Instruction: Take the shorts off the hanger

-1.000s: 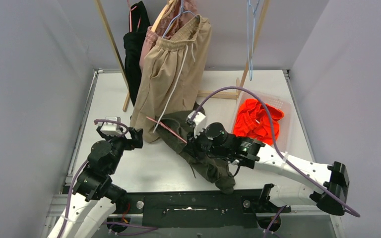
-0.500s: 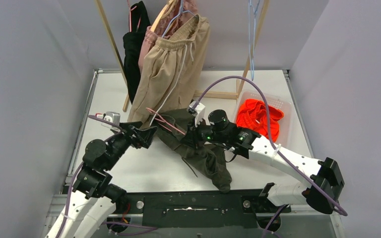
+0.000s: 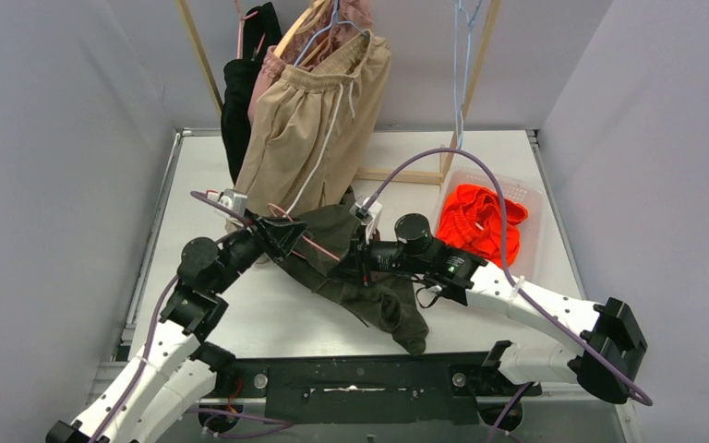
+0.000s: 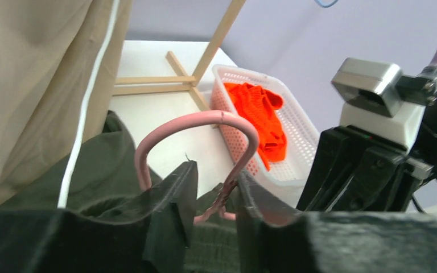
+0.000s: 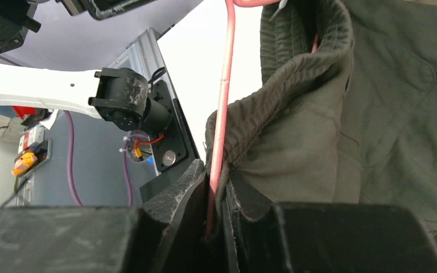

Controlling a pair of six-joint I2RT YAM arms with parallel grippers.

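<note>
Dark olive shorts (image 3: 374,297) lie crumpled on the table, still threaded on a pink wire hanger (image 4: 199,118). My right gripper (image 5: 219,176) is shut on the hanger's wire together with the olive waistband (image 5: 296,74); from above the right gripper (image 3: 349,263) sits at the shorts' middle. My left gripper (image 4: 215,176) straddles the hanger's twisted neck just under the hook. The neck rests against one finger (image 4: 250,196), with a gap to the other. Beige shorts (image 3: 309,138) and dusty pink shorts (image 3: 277,69) hang on the rack. Orange shorts (image 3: 478,221) lie in a basket.
A white perforated basket (image 3: 534,198) stands at the right. The wooden rack (image 3: 198,55) at the back also carries a black garment (image 3: 234,106) and an empty pale hanger (image 3: 462,55). Its base bars (image 4: 148,79) cross the table. Grey walls close in on both sides.
My left gripper has reached forward and right to the hanger's hook, and its jaws have narrowed around the neck. The right gripper stayed shut and shifted slightly with the shorts.
</note>
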